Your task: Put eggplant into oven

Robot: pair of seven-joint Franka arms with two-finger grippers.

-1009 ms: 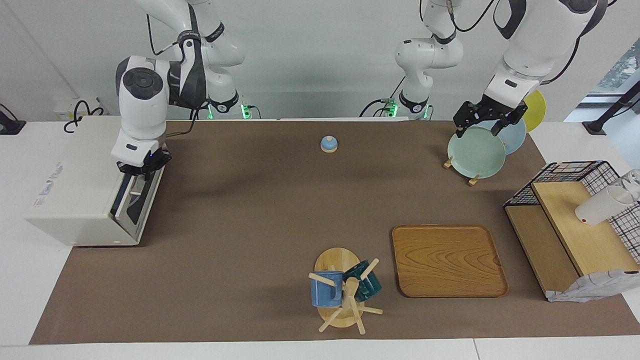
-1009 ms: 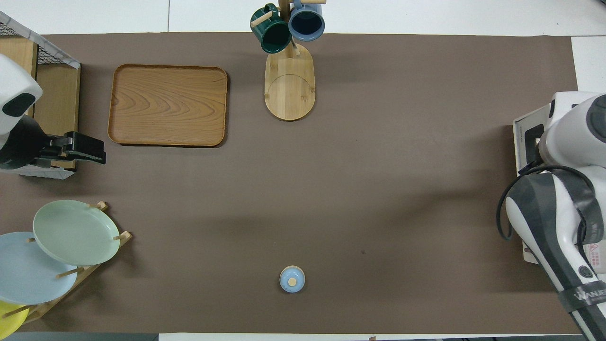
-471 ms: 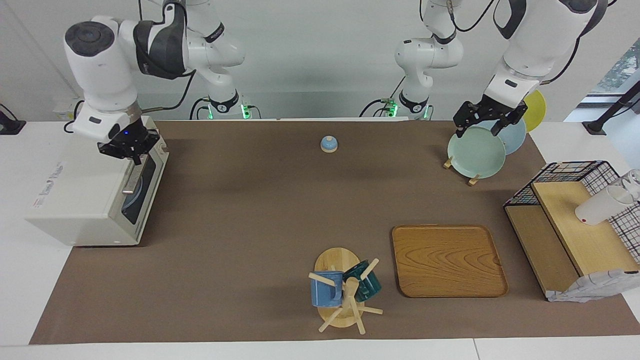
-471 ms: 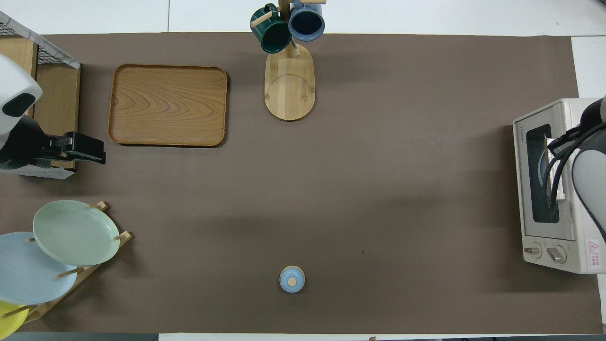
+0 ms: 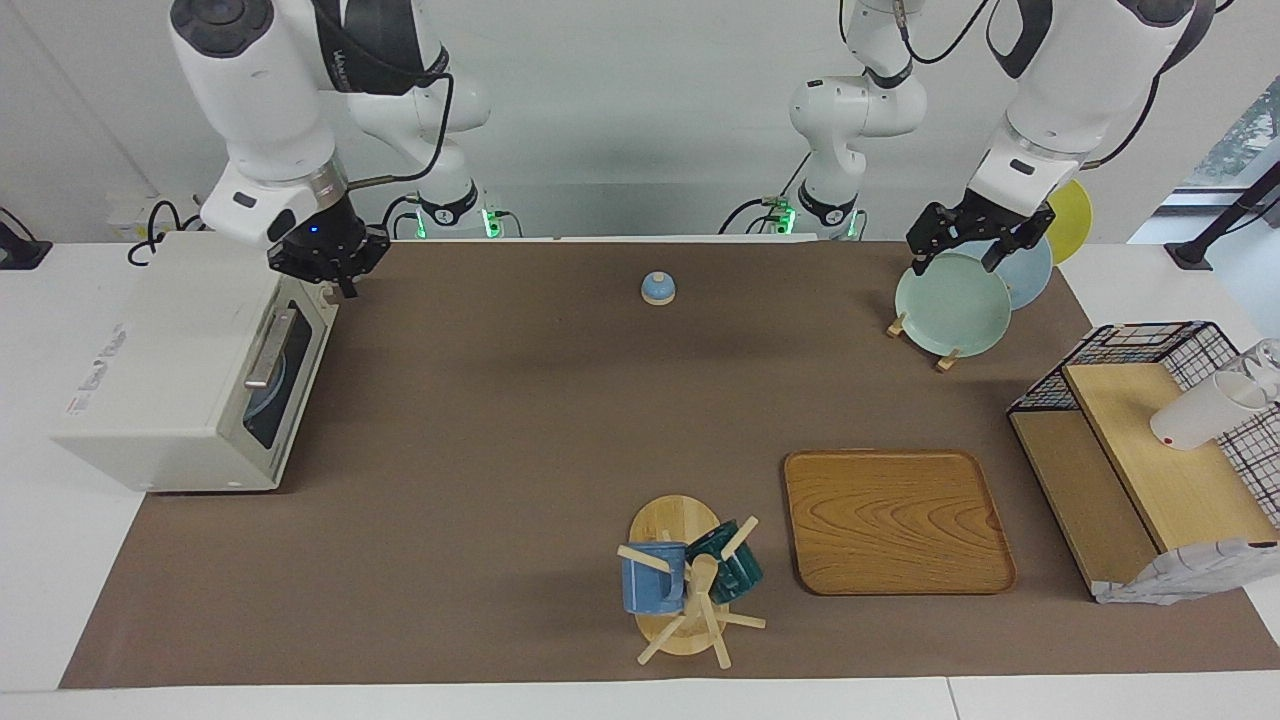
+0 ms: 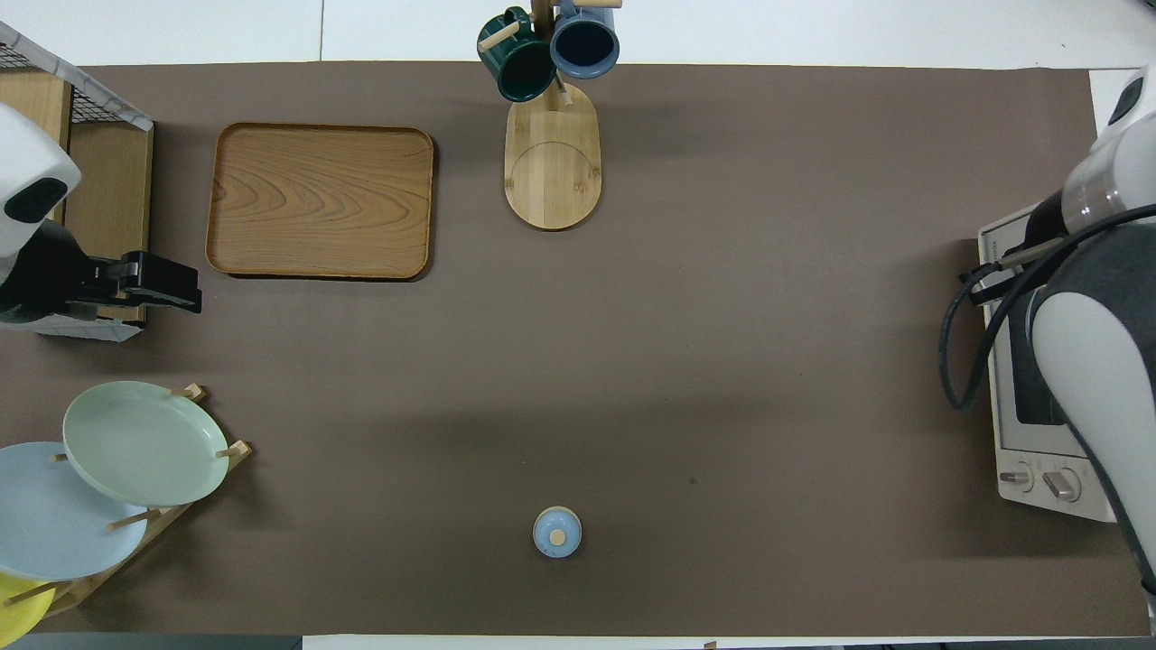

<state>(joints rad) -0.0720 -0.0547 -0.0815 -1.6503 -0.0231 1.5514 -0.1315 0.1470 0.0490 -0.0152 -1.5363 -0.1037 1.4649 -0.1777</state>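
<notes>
The off-white oven point(image 5: 170, 370) stands at the right arm's end of the table with its dark glass door closed; something pale blue shows through the glass. The eggplant is out of view. My right gripper point(image 5: 338, 278) hangs shut and holds nothing, high up at the oven's front. In the overhead view the right arm covers most of the oven point(image 6: 1016, 433). My left gripper point(image 5: 955, 262) waits open over the plate rack, and its fingers point(image 6: 167, 287) show dark in the overhead view.
A green plate point(image 5: 950, 305) leans in the rack with a blue and a yellow one. A small blue bell point(image 5: 658, 288) sits mid-table near the robots. A wooden tray point(image 5: 895, 520), a mug tree point(image 5: 690, 585) and a wire shelf point(image 5: 1150, 450) lie farther out.
My right gripper has lifted off the oven door's handle and moved up. The door went from ajar to closed. The left arm stayed still.
</notes>
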